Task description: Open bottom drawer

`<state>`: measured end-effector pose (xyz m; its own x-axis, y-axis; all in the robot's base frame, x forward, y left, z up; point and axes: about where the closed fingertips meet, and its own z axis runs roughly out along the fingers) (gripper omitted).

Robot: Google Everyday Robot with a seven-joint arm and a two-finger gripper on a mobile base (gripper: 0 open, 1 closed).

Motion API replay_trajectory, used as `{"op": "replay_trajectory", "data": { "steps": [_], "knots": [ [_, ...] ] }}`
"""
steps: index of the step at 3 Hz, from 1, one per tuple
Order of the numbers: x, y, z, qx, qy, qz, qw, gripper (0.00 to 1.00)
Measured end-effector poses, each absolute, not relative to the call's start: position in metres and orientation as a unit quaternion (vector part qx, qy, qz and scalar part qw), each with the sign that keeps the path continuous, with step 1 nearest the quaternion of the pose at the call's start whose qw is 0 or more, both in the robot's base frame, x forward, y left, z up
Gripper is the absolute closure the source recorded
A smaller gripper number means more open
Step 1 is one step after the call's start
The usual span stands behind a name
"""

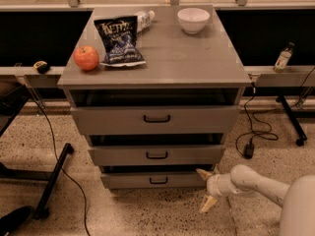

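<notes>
While the grey cabinet top (187, 58) carries an apple (86, 58), a chip bag (119, 41) and a white bowl (193, 19), the bottom drawer (158, 180) sits lowest, above the speckled floor (147, 211). The gripper (206, 188) hangs at its right end, jaws spread wide, perhaps touching the corner.

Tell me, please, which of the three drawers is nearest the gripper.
The bottom drawer, with the slimmest front, nearest the floor: the open gripper sits at its right end, below the middle drawer and the top drawer.
</notes>
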<state>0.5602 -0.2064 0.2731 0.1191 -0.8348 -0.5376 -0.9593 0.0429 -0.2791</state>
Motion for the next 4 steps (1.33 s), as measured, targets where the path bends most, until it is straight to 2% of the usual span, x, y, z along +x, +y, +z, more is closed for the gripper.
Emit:
{"op": "replay_trajectory", "data": {
  "steps": [2,4],
  "knots": [
    [0.57,-0.209,0.222,-0.669,0.666,0.141,0.299,0.0],
    [0.607,-0.189,0.201,-0.68,0.664,0.129,0.284,0.0]
  ]
}}
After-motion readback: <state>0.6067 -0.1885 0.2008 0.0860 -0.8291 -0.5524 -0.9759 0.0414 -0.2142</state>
